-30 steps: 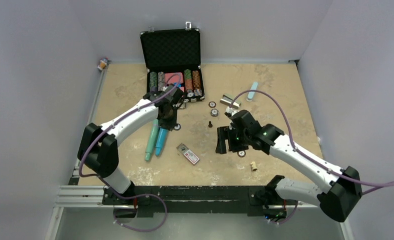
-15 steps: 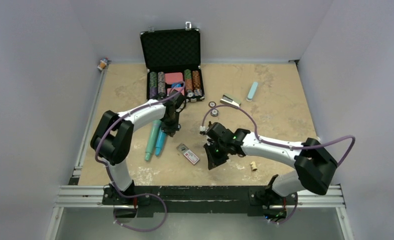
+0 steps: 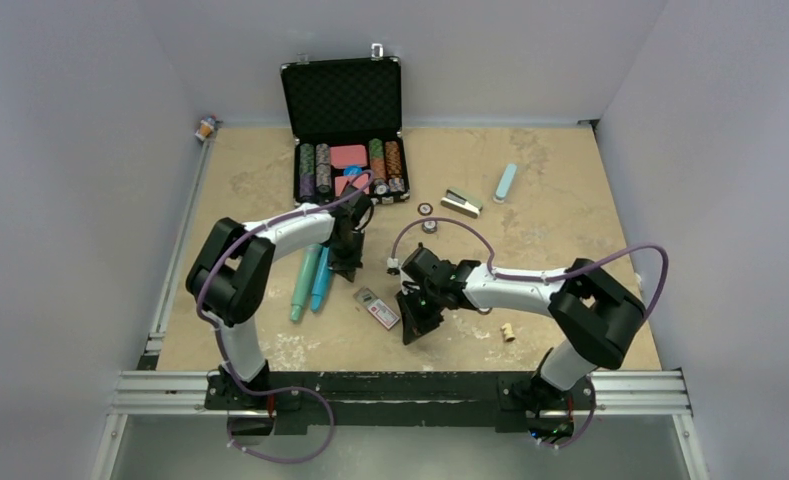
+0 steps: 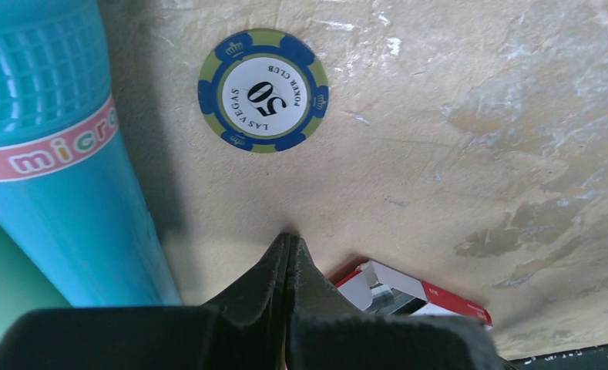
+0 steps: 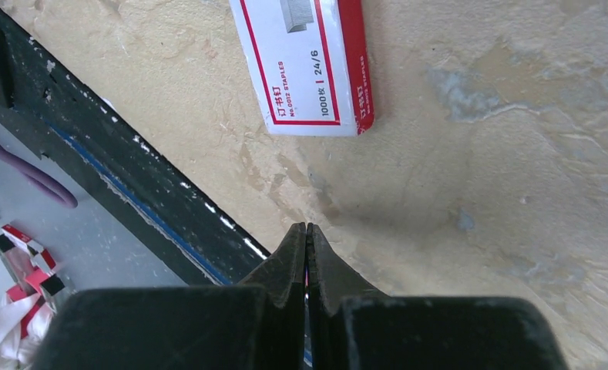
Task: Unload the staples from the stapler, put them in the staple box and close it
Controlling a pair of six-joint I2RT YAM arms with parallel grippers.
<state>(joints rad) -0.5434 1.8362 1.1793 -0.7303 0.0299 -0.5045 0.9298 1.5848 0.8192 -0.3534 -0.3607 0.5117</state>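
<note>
A small silver and black stapler (image 3: 461, 202) lies at the back right of the table, far from both grippers. A red and white staple box (image 3: 377, 308) (image 5: 304, 65) lies near the middle, its open end showing in the left wrist view (image 4: 408, 297). My left gripper (image 3: 348, 270) (image 4: 288, 239) is shut and empty, its tips low over the table between a blue tube and the box. The right gripper (image 3: 410, 333) (image 5: 307, 229) is shut too, with nothing in it, just right of the box near the table's front edge.
Two teal and blue tubes (image 3: 313, 281) lie left of the left gripper. A poker chip (image 4: 263, 90) lies just beyond it. An open chip case (image 3: 348, 150) stands at the back, with loose chips (image 3: 429, 226), a light blue bar (image 3: 506, 183) and a cork (image 3: 508, 331) scattered about.
The right arm folded in and swung left and nearer, and its gripper went from open to shut beside the staple box. The left arm drew back a little and its gripper shut fully.
</note>
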